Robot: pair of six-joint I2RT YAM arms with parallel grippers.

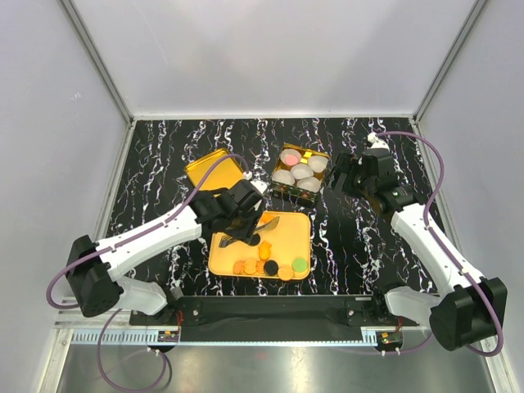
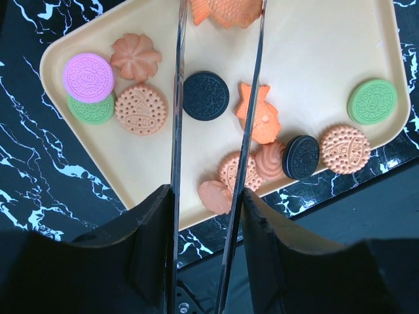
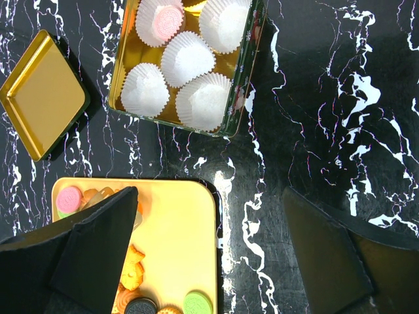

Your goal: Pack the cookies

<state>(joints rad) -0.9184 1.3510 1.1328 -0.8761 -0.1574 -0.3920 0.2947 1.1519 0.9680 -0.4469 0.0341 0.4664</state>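
L gripper (image 2: 206, 199) is clamped on a pair of metal tongs (image 2: 177, 118). Its black fingers (image 2: 154, 235) press the two arms from outside, and the arms stand apart w/ a gap btwn them. The tong tips run out of the wrist view.

The cookies (image 2: 262, 163) lie on the yellow-orange tray (image 2: 314, 52), ahead of the L fingers. A black cookie (image 2: 206, 95) lies flat btwn the tong arms, just beside one arm. An orange fish-shaped cookie (image 2: 260, 114) sits partly under the other arm. A cluster of orange ones lies close to the fingers under that same arm.

Outside the arms on one side are a pink cookie (image 2: 88, 76) overlapping a green cookie (image 2: 90, 111), plus two orange ones. On the other side are a second black cookie (image 2: 301, 157), a dotted orange one and another green.

R gripper (image 3: 209, 193) has its jaws spread wide, holding nothing. It hangs over the marble table (image 3: 327, 98). Ahead of the R jaws stands a tin (image 3: 246, 72) w/ white paper cups (image 3: 188, 57), and one cup holds a pink cookie. A gold lid (image 3: 42, 95) lies ahead and off to one side.
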